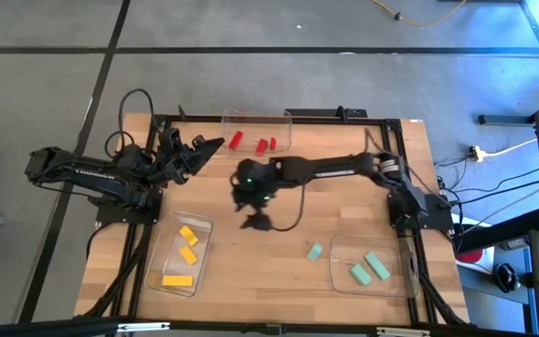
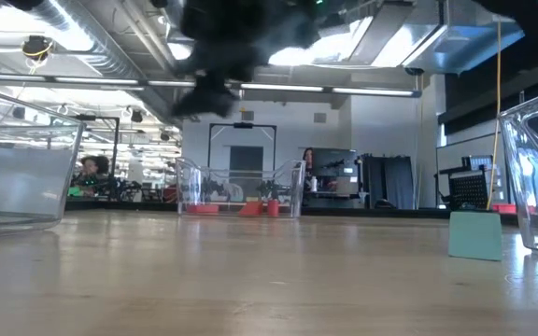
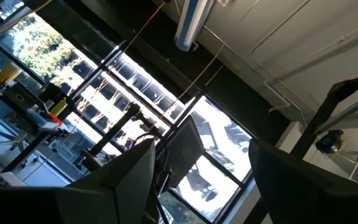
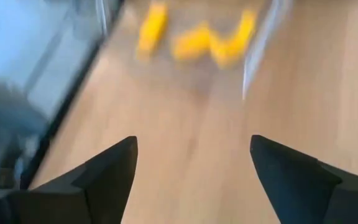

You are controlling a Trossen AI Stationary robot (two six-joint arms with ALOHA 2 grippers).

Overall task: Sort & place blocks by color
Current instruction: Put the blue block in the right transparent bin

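I see small plain blocks, bars and cubes, in three colours. Near edge: left tray [image 1: 160, 245] holds three yellow blocks [image 1: 187, 254]; right tray [image 1: 396, 281] holds two teal blocks [image 1: 369, 267], with one loose teal block [image 1: 314, 251] on the table [image 1: 251, 271] just beside it. Mid-table, R gripper [image 1: 255, 223] hangs over bare wood, fingers [image 4: 107, 171] apart, nothing between. L gripper [image 1: 215, 143] sits at the far left, raised, fingers spread, empty. Far tray [image 1: 284, 117] holds three red blocks [image 1: 263, 144].

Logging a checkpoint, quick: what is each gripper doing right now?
Left gripper: open, empty, raised at the table's left edge.
Right gripper: open, empty, above bare wood mid-table.
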